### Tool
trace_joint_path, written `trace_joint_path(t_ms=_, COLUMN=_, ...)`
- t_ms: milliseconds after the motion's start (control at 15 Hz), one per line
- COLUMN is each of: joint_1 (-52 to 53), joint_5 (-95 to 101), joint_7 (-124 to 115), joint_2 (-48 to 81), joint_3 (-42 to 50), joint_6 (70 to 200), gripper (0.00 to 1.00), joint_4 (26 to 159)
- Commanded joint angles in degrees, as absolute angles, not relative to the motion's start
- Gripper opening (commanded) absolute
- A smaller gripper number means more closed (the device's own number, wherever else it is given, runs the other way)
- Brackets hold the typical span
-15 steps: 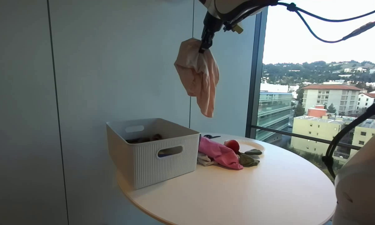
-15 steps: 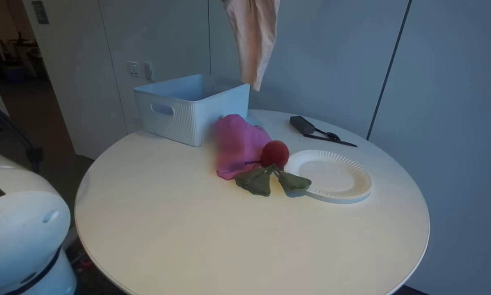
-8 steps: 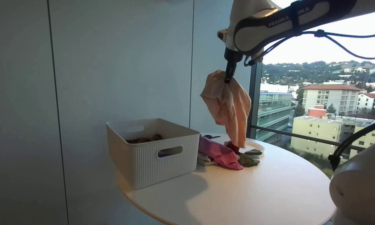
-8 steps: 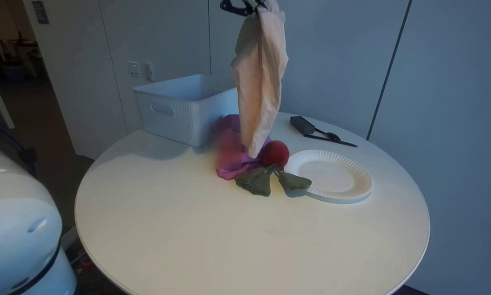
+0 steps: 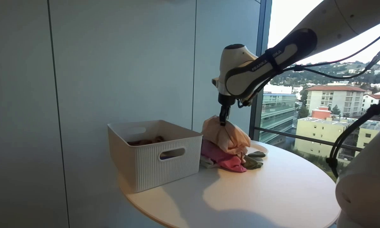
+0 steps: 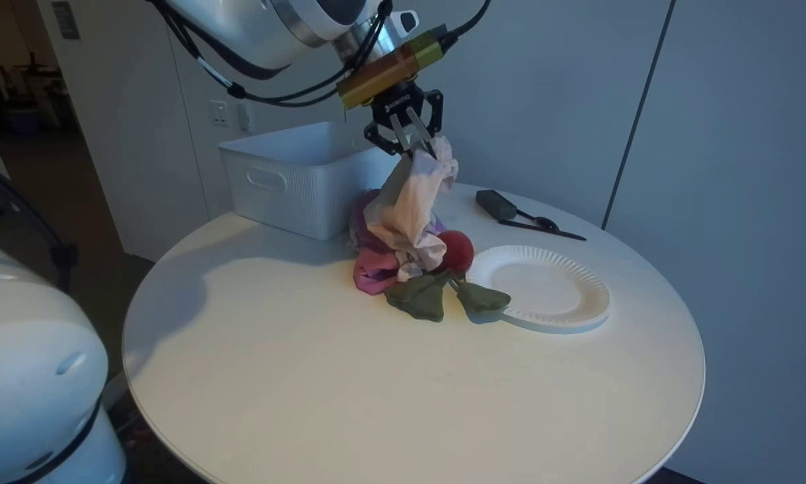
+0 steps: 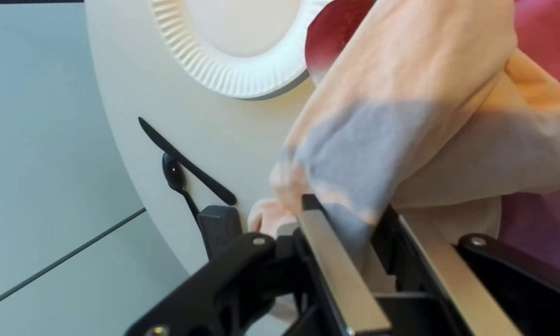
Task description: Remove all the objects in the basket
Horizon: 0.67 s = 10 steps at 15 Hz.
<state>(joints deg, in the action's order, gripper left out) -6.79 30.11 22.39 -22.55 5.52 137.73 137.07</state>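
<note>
One peach cloth [image 6: 409, 208] to let go, likely: rests straight below gripper [image 6: 422, 156], tucked up between parted jaws, on pink cloth [image 6: 374, 272] beside basket [image 6: 275, 204], toward wall-side edge of counter [image 6: 376, 383].

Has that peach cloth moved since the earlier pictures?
Yes: down and to the picture's right. In an exterior view, the peach cloth hung higher than the basket a second ago; now it reaches below the basket's top edge, just right of it.

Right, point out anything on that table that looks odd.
Two untidy spots: the peach cloth is crumpled over the pink cloth and, in an exterior view, a green leaf overlaps the edge of the white plate. No spill or damage shows.
</note>
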Motion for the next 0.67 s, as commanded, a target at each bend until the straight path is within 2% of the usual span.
trace_joint_path(t_ms=0, joint_1=-5.77, joint_5=27.7, joint_7=23.45, joint_2=-23.06, joint_3=5.87, joint_6=136.53, gripper=0.64, joint_4=133.95)
trace_joint_path(t_ms=267, joint_1=-3.24, joint_5=27.32, joint_7=27.89, joint_2=-29.89, joint_3=4.49, joint_6=133.84, gripper=0.95, joint_4=130.03)
trace_joint_path(t_ms=333, joint_1=-2.31, joint_5=28.05, joint_7=29.5, joint_2=-30.8, joint_3=3.95, joint_6=133.71, gripper=0.99, joint_4=128.39)
trace_joint_path(t_ms=600, joint_1=4.66, joint_5=24.14, joint_7=38.1, joint_2=-28.42, joint_3=4.39, joint_6=134.98, gripper=1.0, joint_4=121.38)
